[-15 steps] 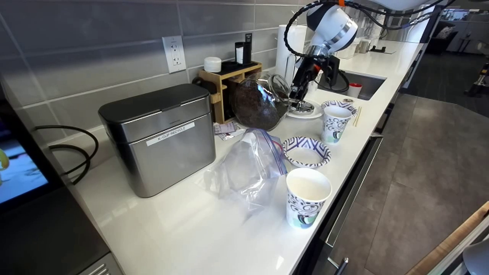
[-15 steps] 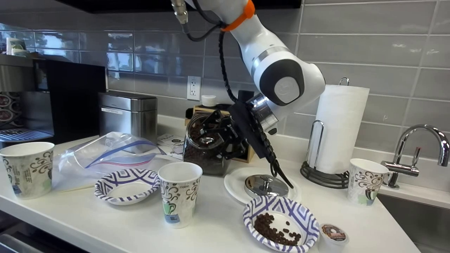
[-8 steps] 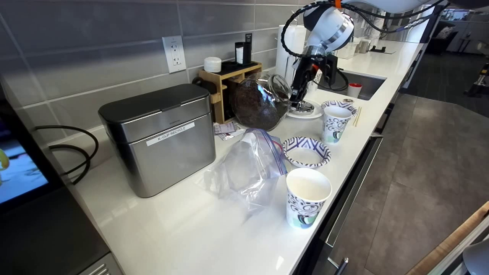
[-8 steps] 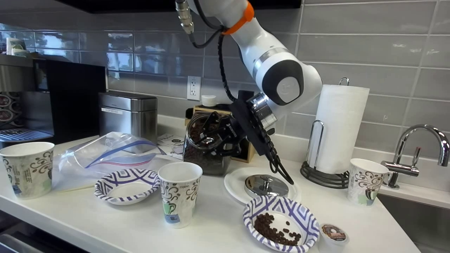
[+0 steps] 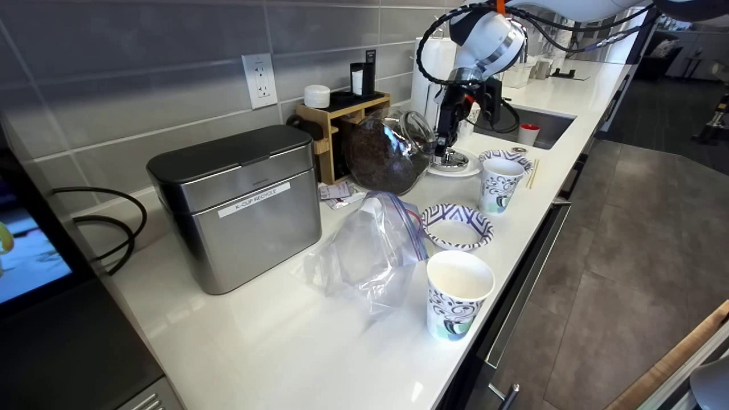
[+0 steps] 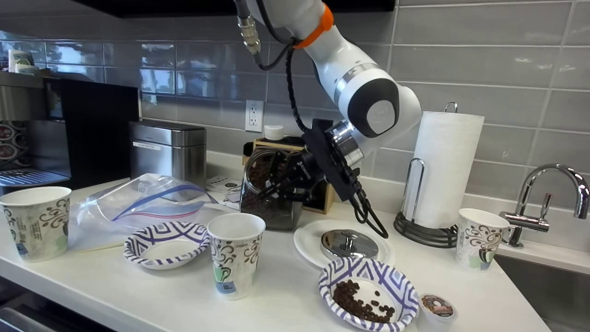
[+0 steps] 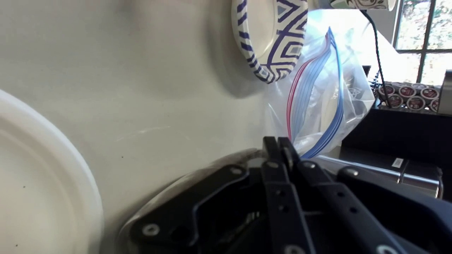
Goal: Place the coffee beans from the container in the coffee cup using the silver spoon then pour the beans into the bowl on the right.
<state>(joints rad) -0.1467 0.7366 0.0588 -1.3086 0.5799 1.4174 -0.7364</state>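
Note:
My gripper [image 6: 266,192] is at the mouth of the glass container [image 6: 272,216], which holds dark coffee beans. In the wrist view its fingertips [image 7: 271,144] are almost together, pinching a thin silvery edge that I take for the handle of the silver spoon [image 7: 289,157]; the rest of the spoon is hidden. The bowl on the right [image 6: 400,287] has some beans in it. One patterned white cup [image 6: 235,258] stands between the bowls and a like cup [image 6: 39,226] farther left; I cannot tell which is the coffee cup.
An empty patterned bowl [image 6: 168,254] sits beside a clear plastic bag [image 6: 138,212]. A metal lid [image 6: 348,246] rests on a white plate below the arm. A paper towel roll [image 6: 449,170] and another cup [image 6: 479,240] are near the sink. A steel bin [image 5: 256,210] stands against the wall.
The jaws have come together from a wide stance at the container's mouth. The gripper has tilted a little and shifted slightly; cups, bowls and container have stayed put.

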